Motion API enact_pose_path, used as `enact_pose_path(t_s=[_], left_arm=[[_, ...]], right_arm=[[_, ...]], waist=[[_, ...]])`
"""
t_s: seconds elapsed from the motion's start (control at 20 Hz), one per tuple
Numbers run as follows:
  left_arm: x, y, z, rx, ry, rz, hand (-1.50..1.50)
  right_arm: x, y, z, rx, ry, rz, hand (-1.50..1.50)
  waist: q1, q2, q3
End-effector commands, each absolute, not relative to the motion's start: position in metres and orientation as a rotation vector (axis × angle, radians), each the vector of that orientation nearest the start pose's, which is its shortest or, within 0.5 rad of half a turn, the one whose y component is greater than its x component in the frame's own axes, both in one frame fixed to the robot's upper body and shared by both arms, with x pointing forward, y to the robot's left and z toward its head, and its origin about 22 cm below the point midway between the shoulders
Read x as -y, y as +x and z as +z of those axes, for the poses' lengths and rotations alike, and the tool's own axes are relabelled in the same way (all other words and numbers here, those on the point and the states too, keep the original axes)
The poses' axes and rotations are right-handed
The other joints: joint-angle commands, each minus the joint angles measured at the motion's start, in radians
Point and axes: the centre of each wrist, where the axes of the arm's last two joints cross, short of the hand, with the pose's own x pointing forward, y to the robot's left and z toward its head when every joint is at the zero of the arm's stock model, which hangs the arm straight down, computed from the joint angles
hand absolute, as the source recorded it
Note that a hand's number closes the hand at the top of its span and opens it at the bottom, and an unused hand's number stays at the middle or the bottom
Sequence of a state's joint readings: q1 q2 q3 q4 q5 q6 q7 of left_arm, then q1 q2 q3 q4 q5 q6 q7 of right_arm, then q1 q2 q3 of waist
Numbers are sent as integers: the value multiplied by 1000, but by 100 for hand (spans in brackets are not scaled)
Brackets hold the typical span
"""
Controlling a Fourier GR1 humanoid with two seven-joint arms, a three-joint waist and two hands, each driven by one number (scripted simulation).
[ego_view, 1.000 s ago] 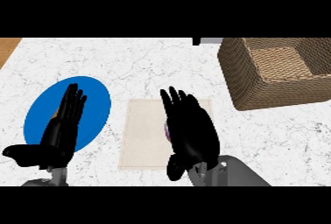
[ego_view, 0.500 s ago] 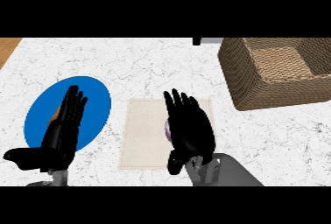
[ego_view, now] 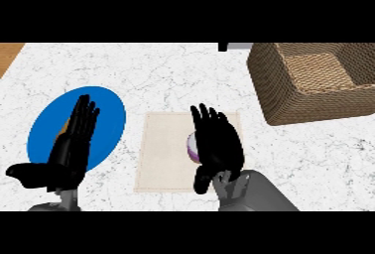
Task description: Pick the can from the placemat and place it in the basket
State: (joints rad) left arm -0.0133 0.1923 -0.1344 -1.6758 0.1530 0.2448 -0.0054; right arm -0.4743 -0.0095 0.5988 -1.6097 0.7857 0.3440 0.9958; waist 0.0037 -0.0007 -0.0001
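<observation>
A: Since the earlier frame the right hand (ego_view: 217, 149) has slid a little lower over the placemat (ego_view: 164, 149), sinking toward the can; the left hand (ego_view: 70, 144) has barely shifted.

B: Is the can (ego_view: 192, 147) lifted yet?

A: No. It lies on the placemat at the centre of the frame, only a purple-and-white sliver showing at the left edge of the right hand, which covers most of it.

B: And the fingers?

A: Straight and close together on the right hand, not curled round the can. The left hand rests open over the blue plate (ego_view: 102, 106) at lower left, fingers straight.

B: So what remains?

A: By the look of it, nearly everything: grasping, lifting, and carrying to the basket (ego_view: 307, 106) at upper right, well apart from the can.
</observation>
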Motion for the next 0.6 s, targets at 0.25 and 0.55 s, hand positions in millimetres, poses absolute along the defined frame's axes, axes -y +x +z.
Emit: enact_pose_path(t_s=[0.25,0.55], left_arm=[[-251,240,34,1692,90,52,0],[-222,233,36,1658,85,57,0]], right_arm=[[47,264,85,1023,-743,1133,-150],[42,260,88,1023,-728,1181,-150]], waist=[[1,0,0],[1,0,0]])
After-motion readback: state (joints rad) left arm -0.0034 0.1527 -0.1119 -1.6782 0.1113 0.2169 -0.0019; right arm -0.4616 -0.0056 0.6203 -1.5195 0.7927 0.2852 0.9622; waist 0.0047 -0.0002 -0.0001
